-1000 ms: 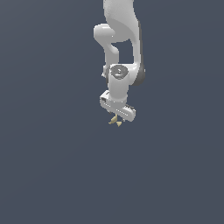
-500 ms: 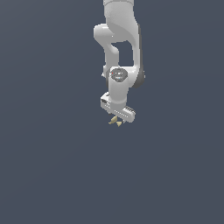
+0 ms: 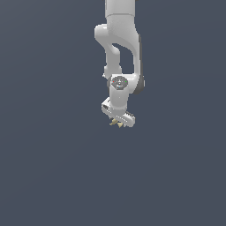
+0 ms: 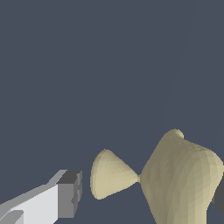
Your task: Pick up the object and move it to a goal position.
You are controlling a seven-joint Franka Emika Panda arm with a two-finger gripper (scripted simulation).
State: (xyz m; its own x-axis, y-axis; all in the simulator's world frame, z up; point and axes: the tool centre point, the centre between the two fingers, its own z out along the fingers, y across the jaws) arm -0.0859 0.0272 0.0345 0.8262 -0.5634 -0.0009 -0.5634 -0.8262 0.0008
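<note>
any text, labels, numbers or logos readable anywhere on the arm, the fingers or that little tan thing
None: no view shows a readable word, number or logo.
The round joint cap on the white arm carries small red and green specks, too small to read as any sign.
The tan-yellow object is plain, and so is the white-grey finger and the dark backdrop.

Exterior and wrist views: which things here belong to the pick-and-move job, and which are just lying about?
Belongs to the job:
- the tan object, seen at the claw's tips
- the claw, one finger beside the object, a gap between them

Just lying about:
- nothing else shows; only plain dark background
</note>
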